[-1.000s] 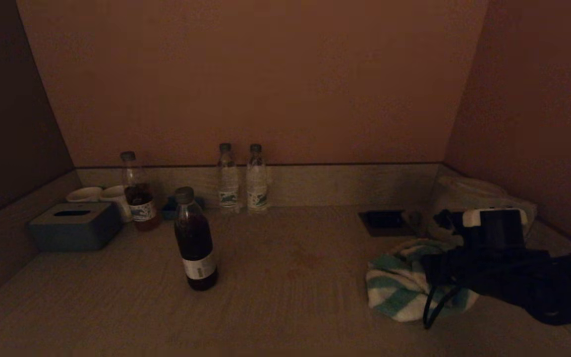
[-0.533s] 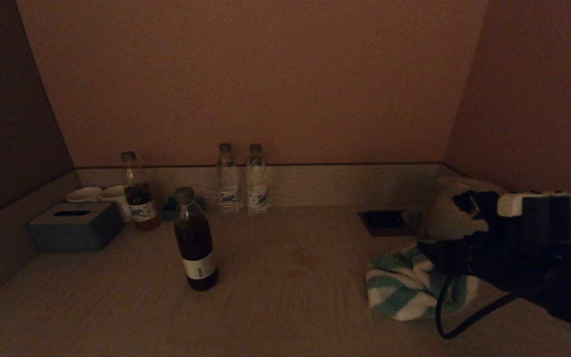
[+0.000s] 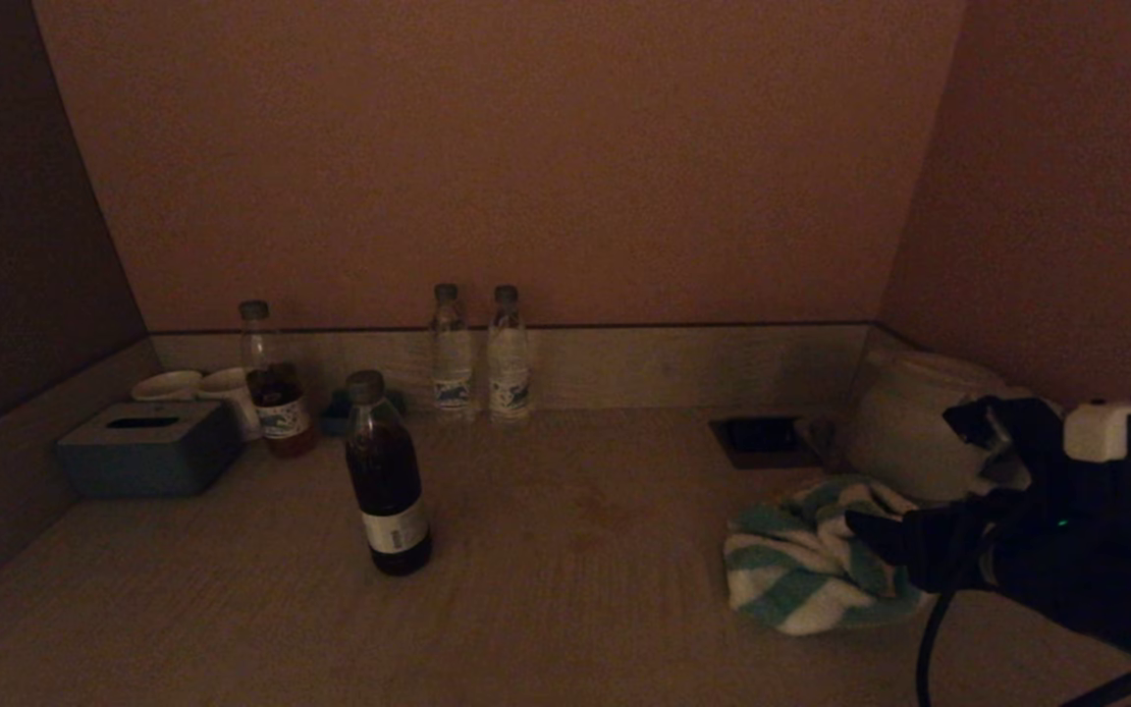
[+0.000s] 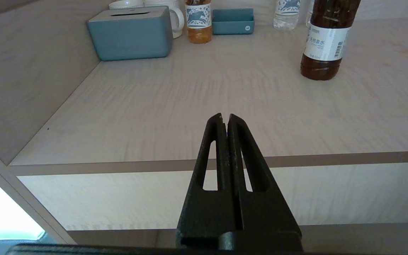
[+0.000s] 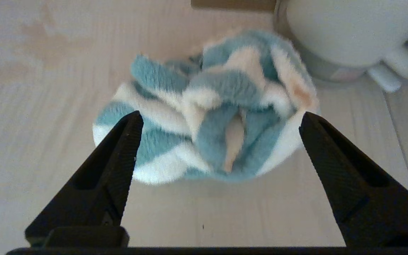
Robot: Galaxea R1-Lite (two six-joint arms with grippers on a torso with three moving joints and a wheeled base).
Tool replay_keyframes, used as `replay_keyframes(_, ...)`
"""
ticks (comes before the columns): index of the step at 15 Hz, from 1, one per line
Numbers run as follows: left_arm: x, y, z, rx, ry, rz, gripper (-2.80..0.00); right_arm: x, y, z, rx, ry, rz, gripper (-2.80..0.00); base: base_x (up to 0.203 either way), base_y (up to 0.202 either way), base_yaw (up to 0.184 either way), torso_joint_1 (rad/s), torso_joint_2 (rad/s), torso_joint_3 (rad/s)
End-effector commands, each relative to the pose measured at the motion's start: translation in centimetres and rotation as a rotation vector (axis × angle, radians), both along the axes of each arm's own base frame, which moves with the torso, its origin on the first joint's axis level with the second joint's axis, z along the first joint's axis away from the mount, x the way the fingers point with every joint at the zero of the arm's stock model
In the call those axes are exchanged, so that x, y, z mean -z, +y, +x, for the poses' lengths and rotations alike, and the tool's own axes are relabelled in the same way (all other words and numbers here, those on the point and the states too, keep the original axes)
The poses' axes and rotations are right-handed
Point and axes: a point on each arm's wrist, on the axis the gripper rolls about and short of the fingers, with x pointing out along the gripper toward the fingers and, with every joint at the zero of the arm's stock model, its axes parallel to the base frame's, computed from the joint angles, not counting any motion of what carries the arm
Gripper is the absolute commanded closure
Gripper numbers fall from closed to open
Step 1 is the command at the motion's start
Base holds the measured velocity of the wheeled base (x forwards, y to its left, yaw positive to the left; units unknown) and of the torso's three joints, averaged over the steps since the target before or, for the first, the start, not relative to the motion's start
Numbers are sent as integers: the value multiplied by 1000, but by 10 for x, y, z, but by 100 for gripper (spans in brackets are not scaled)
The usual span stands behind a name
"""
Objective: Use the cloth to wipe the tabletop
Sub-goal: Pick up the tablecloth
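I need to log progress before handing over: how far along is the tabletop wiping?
Done: hard to credit anything; the striped cloth lies bunched and loose near the white kettle, and brownish marks remain on the tabletop. In hand: the right tool is open, fingers apart before the cloth, not gripping. Left: grasp and wipe. The left tool sits shut off the front edge.

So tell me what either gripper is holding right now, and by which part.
Nothing is held. The right gripper is open, apart from the crumpled teal-and-white striped fleece cloth on the tabletop. The left gripper is shut on nothing.
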Motion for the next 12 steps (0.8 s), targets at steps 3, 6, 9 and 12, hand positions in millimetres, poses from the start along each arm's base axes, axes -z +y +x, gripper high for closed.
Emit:
replay_keyframes(3,0,0,0,0,1,0,0,31,2,20,58,178,75,-280,0,0,0,0,0,0)
replay_keyframes(6,0,0,0,1,1,0,0,37,2,26,67,205,84,-280,0,0,0,0,0,0)
replay_keyframes(9,0,0,0,0,1,0,0,44,3,40,82,231,101,-280,0,0,0,0,0,0)
replay_keyframes(12,0,0,0,0,1,0,0,43,4,48,82,226,102,-280,0,0,0,0,0,0)
